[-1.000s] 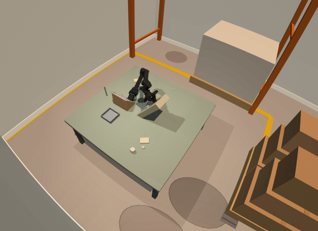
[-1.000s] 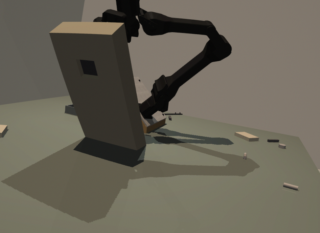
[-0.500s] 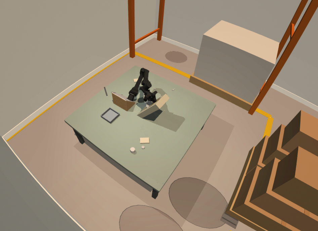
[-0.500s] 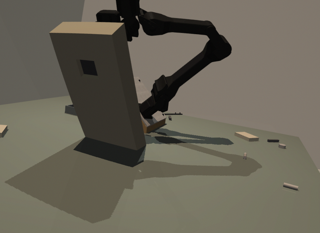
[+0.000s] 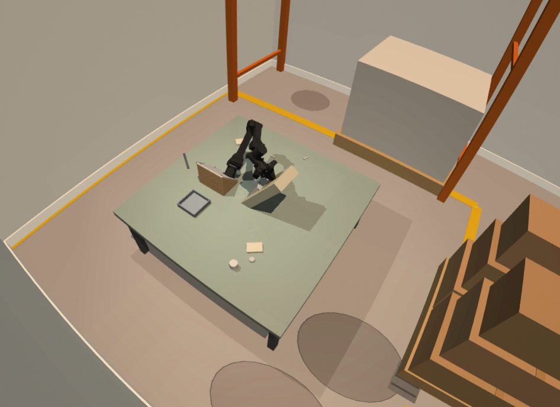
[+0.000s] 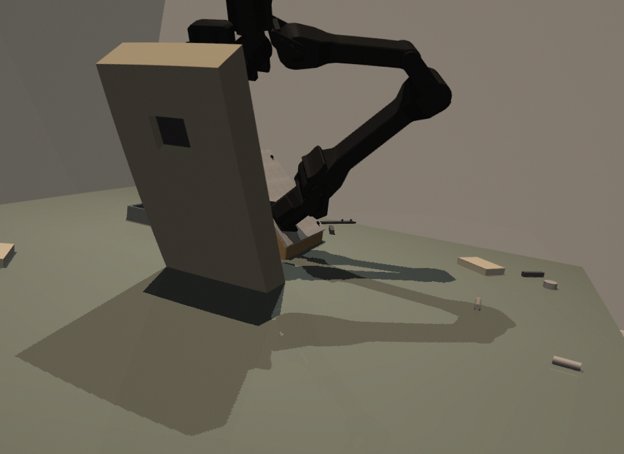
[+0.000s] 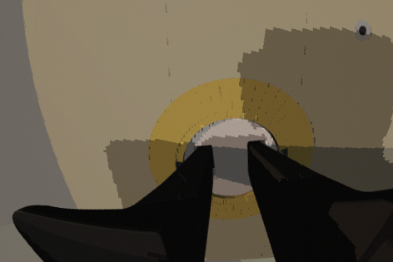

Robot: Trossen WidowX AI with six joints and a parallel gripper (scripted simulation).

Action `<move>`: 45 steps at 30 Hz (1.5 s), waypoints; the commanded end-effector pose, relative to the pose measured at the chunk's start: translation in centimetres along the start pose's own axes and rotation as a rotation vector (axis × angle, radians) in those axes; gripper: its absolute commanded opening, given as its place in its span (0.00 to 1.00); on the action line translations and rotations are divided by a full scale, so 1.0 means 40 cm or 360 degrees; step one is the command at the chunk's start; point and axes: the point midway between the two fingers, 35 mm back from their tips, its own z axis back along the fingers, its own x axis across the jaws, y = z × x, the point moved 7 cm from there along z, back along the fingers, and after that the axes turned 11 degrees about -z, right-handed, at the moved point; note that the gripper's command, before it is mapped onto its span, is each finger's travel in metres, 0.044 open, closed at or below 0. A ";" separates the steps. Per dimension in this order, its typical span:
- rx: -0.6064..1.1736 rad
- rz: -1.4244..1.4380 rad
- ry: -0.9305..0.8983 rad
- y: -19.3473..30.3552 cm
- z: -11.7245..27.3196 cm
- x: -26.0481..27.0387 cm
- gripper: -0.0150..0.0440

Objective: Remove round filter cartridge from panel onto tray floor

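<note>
Cartridge slots hidden from view
In the wrist view, the tips of the gripper (image 7: pixel 230 145) cover the slots on the cartridge (image 7: pixel 231 167), and the picture's bottom edge cuts off both fingers. In the exterior view, the service panel (image 6: pixel 188 187) hides its own front face and part of the tray (image 6: pixel 136 214); the worktop's (image 6: pixel 403 398) near edge runs out of the picture.
</note>
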 end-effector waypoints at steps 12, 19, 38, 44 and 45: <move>0.0003 0.0046 0.0022 0.006 -0.022 0.000 0.25; 0.0003 0.0046 0.0022 0.006 -0.022 0.000 0.25; 0.0003 0.0046 0.0022 0.006 -0.022 0.000 0.25; -0.0006 0.0011 0.0007 -0.003 0.014 0.001 0.25; -0.0010 0.0013 0.0011 -0.004 0.023 0.002 0.25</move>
